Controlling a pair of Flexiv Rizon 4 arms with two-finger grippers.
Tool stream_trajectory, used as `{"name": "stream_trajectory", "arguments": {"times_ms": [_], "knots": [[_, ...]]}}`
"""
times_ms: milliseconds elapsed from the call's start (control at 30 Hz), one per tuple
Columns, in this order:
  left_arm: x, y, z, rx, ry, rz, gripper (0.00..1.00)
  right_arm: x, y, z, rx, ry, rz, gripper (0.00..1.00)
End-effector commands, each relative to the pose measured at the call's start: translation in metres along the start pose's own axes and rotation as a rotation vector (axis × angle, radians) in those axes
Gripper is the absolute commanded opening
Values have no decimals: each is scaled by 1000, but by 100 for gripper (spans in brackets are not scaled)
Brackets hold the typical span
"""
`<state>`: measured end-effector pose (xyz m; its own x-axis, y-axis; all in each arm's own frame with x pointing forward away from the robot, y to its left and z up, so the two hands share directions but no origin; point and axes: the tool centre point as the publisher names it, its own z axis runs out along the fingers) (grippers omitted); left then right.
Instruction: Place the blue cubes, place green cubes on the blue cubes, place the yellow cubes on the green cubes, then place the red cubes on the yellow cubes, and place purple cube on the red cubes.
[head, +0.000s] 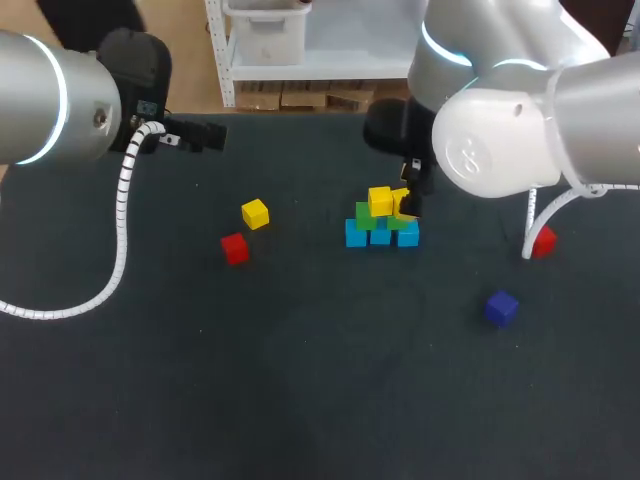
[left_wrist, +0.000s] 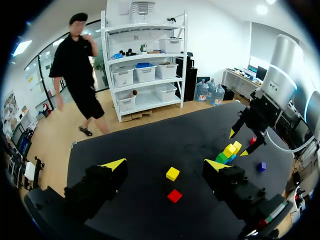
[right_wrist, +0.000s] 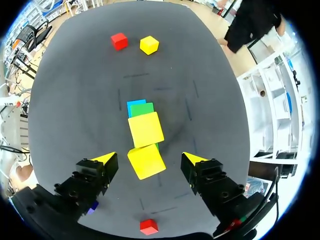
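A stack stands mid-table: three light blue cubes (head: 380, 238) in a row, green cubes (head: 365, 215) on them, and two yellow cubes (head: 380, 200) on top. My right gripper (head: 409, 196) hangs right over the stack, open. In the right wrist view, one yellow cube (right_wrist: 146, 161) lies between the right gripper (right_wrist: 150, 159) fingers with gaps on both sides, and the other yellow cube (right_wrist: 145, 129) is just ahead. My left gripper (head: 190, 135) is open and holds nothing at the far left. Ahead of the left gripper (left_wrist: 165, 165) lie a loose yellow cube (left_wrist: 172, 173) and a red cube (left_wrist: 174, 195).
A loose yellow cube (head: 255, 213) and a red cube (head: 234, 247) lie left of the stack. Another red cube (head: 543, 241) sits at the right, partly behind my right arm. A dark purple-blue cube (head: 501, 307) lies nearer the front right.
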<state>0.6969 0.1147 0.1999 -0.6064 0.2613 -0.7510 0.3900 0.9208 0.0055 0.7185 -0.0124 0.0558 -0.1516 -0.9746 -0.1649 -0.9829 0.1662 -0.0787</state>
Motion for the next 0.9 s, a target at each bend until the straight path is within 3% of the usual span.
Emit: {"name": "stream_trajectory", "arguments": {"times_ms": [33,267,667,900], "knots": [[0,1,0,3,1,0,100,1,1,0,6,-4,-1,83],[0,1,0,3,1,0,100,-2,-2,0,21,-3,-2,82],[0,1,0,3,1,0,100,-4,-6,3,50,13,0,92],[0,1,0,3,1,0,100,-4,-8,4,57,11,5,91]]}}
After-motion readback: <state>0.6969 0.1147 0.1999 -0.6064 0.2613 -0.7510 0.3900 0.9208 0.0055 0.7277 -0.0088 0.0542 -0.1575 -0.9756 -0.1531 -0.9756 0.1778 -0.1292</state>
